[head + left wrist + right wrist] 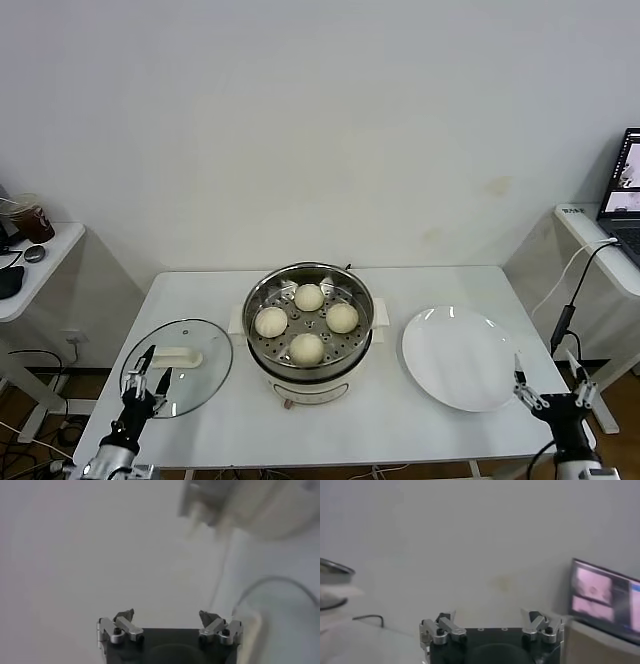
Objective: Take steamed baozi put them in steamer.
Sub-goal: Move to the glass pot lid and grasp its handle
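The steamer (354, 345) is a shiny steel pot on a white base at the table's middle. Several cream-white steamed baozi lie on its perforated tray: one at the back (309, 297), one at the left (271, 321), one at the right (342, 317), one at the front (307, 348). My left gripper (149, 371) is open and empty at the table's front left, over the glass lid. My right gripper (548, 383) is open and empty at the front right edge, beside the plate. Both wrist views show open empty jaws, the left (166, 615) and the right (490, 615).
A round glass lid (201, 378) with a white handle lies left of the steamer. A flat white plate (462, 357) lies to its right. A side desk with a laptop (625, 190) stands at the far right, another desk with a cup (30, 217) at the far left.
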